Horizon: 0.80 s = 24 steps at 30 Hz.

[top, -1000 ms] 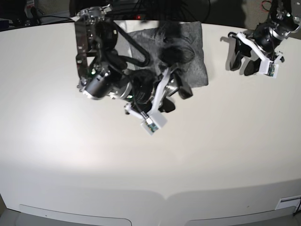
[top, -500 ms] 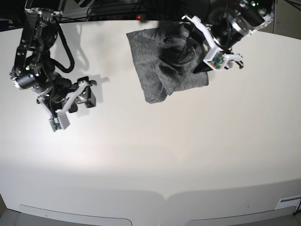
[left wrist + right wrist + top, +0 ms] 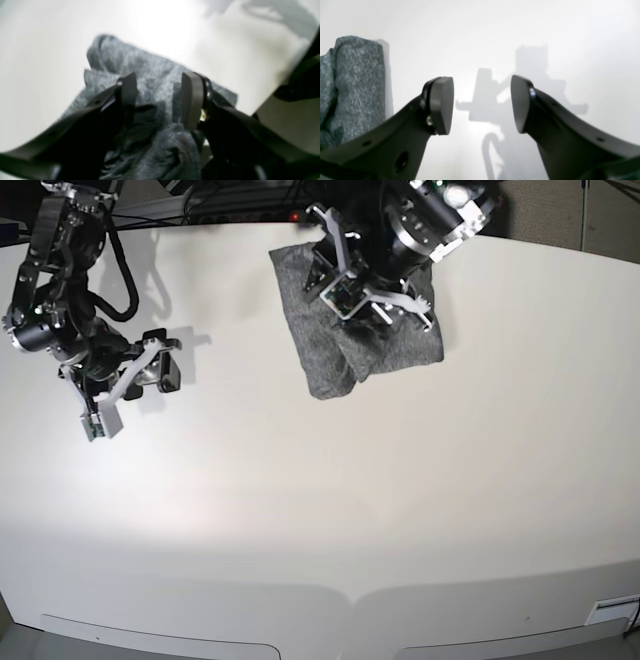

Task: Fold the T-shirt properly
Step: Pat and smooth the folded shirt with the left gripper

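The T-shirt lies bunched into a compact, partly folded bundle at about twelve o'clock on the bench, near the far edge. Its long axis runs roughly from eleven o'clock toward five o'clock, with a thicker folded lump along the near left side.

The left pincer hangs directly over the bundle. In the left wrist view its jaws are spread, the two pads standing apart with grey cloth showing between and below them; nothing is pinched there as far as that blurred view shows. Whether the pads touch the fabric cannot be told.

The right pincer sits well apart at about nine o'clock, over bare bench. Its jaws are spread too, holding nothing, and the right wrist view shows only an edge of the T-shirt off to one side.

So the cloth lies straight beneath the left pincer and toward three o'clock from the right one. The left arm is plainly nearer, and a grip on the bundle would likely fall to it
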Available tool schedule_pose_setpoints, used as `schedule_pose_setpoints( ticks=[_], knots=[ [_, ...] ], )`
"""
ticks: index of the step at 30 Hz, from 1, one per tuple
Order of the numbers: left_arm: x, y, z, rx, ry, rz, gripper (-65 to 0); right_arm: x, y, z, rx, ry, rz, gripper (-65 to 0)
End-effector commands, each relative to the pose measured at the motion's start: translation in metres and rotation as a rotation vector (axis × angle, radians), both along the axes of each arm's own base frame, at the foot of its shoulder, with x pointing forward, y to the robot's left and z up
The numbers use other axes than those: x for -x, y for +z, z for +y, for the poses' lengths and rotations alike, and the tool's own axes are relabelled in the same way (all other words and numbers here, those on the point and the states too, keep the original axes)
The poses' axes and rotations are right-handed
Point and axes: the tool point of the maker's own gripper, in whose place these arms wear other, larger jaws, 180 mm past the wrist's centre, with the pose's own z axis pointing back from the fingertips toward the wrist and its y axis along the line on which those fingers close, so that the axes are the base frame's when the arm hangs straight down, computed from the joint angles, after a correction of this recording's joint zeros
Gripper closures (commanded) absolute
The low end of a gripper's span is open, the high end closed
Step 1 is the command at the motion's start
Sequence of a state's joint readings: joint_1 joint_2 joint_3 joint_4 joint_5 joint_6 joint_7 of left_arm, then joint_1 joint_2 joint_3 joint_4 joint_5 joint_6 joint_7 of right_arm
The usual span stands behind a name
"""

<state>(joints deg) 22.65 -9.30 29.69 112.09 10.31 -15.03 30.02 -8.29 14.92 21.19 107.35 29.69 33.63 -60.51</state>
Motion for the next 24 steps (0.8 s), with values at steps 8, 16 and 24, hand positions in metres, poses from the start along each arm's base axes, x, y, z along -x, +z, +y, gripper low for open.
schedule_pose_setpoints(
  ticks=[8,16,24],
  knots=[
    [-0.006,-0.007,0.008,-0.042,0.034,-0.030,-27.8,-0.007,0.012,-0.001,0.000,0.005,-0.046,-36.1],
    [-0.007,-0.007,0.009,-0.045,0.042,-0.031,0.0,-0.007,0.012,-0.001,0.000,0.005,-0.047,-36.1],
    [-0.053,0.001,0.086,-0.178,0.354,-0.165,0.0,-0.008,0.015,0.006,-0.042,0.017,-0.056,-36.1]
  ],
)
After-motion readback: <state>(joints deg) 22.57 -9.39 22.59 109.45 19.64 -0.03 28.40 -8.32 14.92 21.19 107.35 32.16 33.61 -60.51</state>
